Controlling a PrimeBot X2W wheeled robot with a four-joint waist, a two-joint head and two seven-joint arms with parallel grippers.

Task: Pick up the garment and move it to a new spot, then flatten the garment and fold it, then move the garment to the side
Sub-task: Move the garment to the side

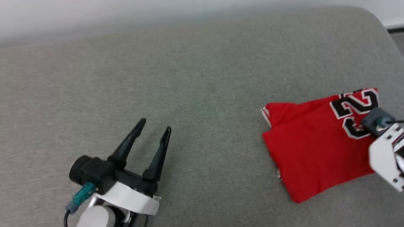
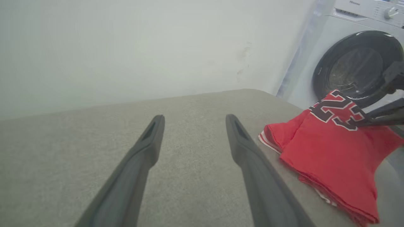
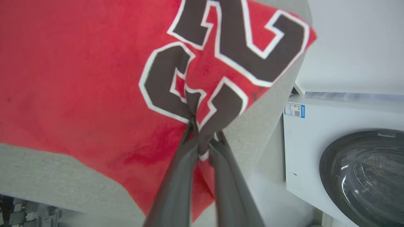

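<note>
Looking down in the head view, the red garment lies folded into a compact packet on the right part of the grey worktop, near its rounded far corner. The black-and-white number faces up at the garment's right end. The white wrist of the right arm covers the right edge of the cloth. The left end effector is at the lower left, well apart from the garment, with its two dark fingers spread wide and nothing between them. In the left wrist view these fingers frame only bare worktop. The garment is at the right, and its numbered corner stands raised where the right end effector has its fingertips on it. A white washing machine stands behind it. In the right wrist view the right end effector has its fingers closed almost together. They pinch a bunched fold of the garment at the edge of the number, and the red cloth spreads out beyond the tips. The washing machine is at the right, past the edge of the worktop.
</note>
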